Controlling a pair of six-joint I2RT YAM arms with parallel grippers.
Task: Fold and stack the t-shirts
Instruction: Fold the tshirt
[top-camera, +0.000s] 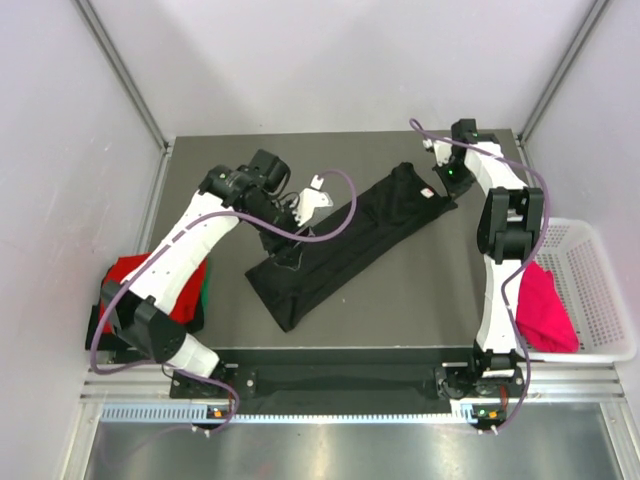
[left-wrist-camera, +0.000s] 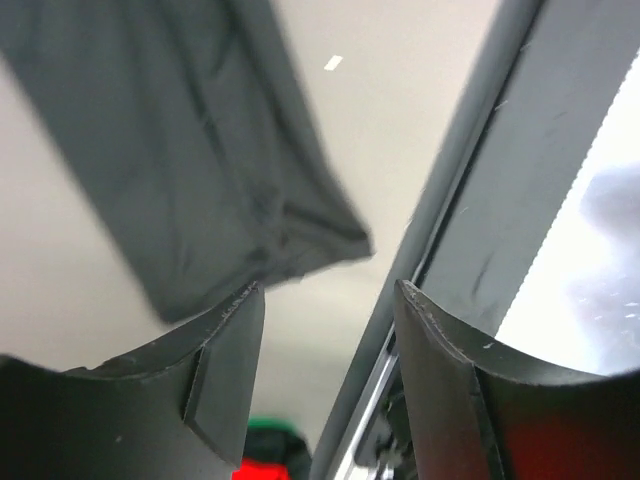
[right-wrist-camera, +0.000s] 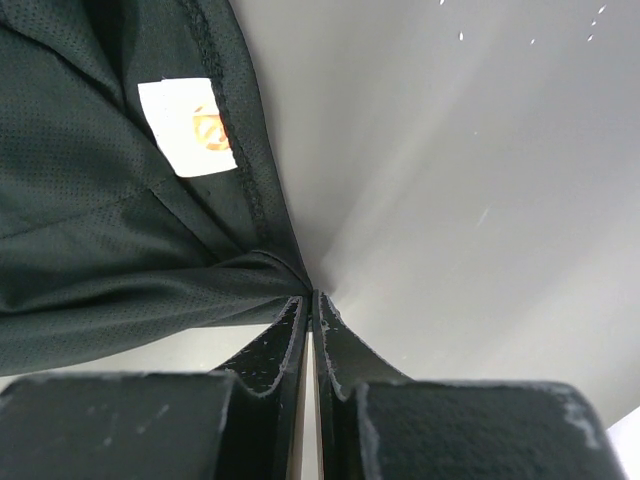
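Jaws of the left gripper (top-camera: 305, 203) and the right gripper (top-camera: 437, 183) are too small to read from the top external camera, so the wrist cameras have to settle them. From above, the black t-shirt (top-camera: 340, 245) lies as a long narrow band running diagonally across the table (top-camera: 420, 300). The left gripper is over its left end and the right gripper is at its far right end, by the white neck label (top-camera: 428, 193). A red t-shirt (top-camera: 125, 270), a green t-shirt (top-camera: 203, 295) and another black t-shirt sit piled together at the near left corner, partly under the left arm. A magenta-pink t-shirt (top-camera: 545, 305) lies crumpled in the white mesh basket (top-camera: 600, 300) on the right.

On the left wrist camera the 2 fingers stand spread with nothing between them. The black cloth lies beyond them on the table, apart from the tips.

On the right wrist camera the fingers are pressed together, and the black fabric gathers into a point at their tips. I judge that a pinch on the shirt's edge just beside the label.

By my reading, 3 shirts look folded and stacked, and the other black one is partway through, narrowed lengthwise but not yet folded short or placed on the pile. The pink one is untouched.
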